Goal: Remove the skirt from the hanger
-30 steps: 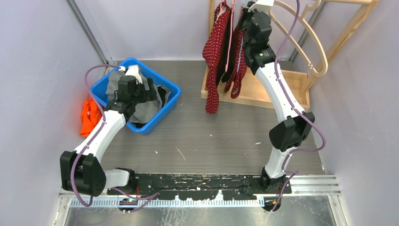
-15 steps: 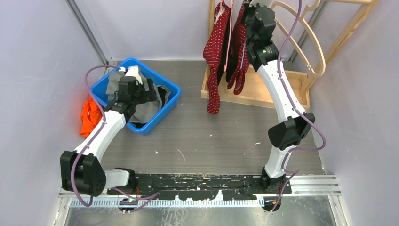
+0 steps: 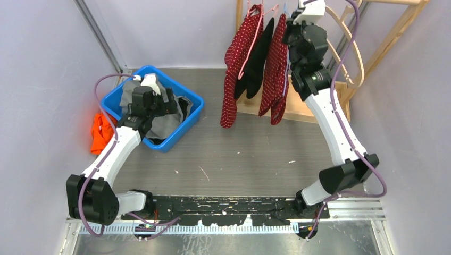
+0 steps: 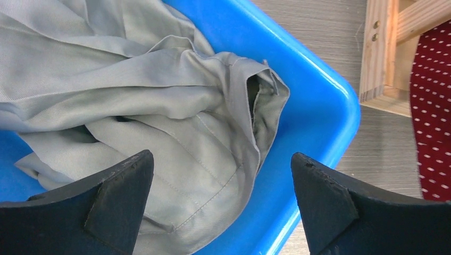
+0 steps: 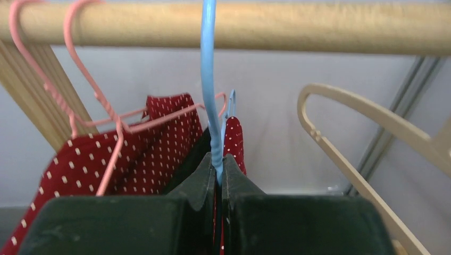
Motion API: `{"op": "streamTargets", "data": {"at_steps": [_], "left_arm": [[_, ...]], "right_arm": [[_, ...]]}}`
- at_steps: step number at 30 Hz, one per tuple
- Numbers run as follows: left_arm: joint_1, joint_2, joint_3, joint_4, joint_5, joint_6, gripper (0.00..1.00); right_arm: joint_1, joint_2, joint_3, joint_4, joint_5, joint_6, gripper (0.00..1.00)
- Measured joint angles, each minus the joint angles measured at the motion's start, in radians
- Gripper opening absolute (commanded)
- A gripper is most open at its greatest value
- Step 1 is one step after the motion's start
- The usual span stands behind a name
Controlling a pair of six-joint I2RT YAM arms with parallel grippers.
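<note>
A red white-dotted skirt [image 3: 276, 64] hangs from a blue hanger [image 5: 208, 79] hooked over the wooden rod [image 5: 319, 26]. My right gripper [image 5: 219, 162] is shut on the blue hanger's twisted neck just below the rod; it shows at the top of the top view [image 3: 291, 21]. The skirt's top [image 5: 234, 141] shows just behind the fingers. My left gripper [image 4: 220, 164] is open and empty above the blue bin [image 4: 314, 122], over a grey garment [image 4: 133, 106]; it sits at the left of the top view [image 3: 159, 98].
Two pink hangers [image 5: 90, 90] carry another red dotted garment [image 3: 234, 69], with a black garment [image 3: 258, 58] beside it. An empty wooden hanger [image 5: 361, 122] hangs to the right. The rack's wooden base [image 3: 319, 101] lies below. An orange cloth [image 3: 100, 130] lies left of the bin.
My right arm has shifted slightly right. The hanging garments have spread and shifted, the red ones now farther apart. The left arm has not moved.
</note>
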Motion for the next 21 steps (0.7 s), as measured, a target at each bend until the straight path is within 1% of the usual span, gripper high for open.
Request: {"op": "streamTargets", "data": {"at_steps": [5,9,13,16,18,21], "left_arm": [[-0.035,-0.03,0.0,-0.001,0.025,-0.003,0.99],[-0.107,-0.056,0.002,-0.002,0.068,-0.007,0.99],[-0.184,-0.077,0.023,-0.002,0.135,-0.019,0.99],[-0.24,-0.095,0.046,0.012,0.196,-0.03,0.99],[-0.267,-0.109,0.054,0.042,0.249,-0.05,0.99],[-0.29,-0.122,0.055,0.14,0.346,-0.089,0.99]], "right_arm": [[0.006,-0.145,-0.199,-0.024,0.031,0.012,0.01],[0.024,-0.235,-0.272,-0.081,0.049,0.019,0.01],[0.032,-0.333,-0.281,-0.169,0.013,0.052,0.01],[0.032,-0.432,-0.27,-0.238,-0.058,0.098,0.01],[0.032,-0.484,-0.232,-0.285,-0.114,0.13,0.01],[0.033,-0.525,-0.154,-0.325,-0.208,0.174,0.01]]}}
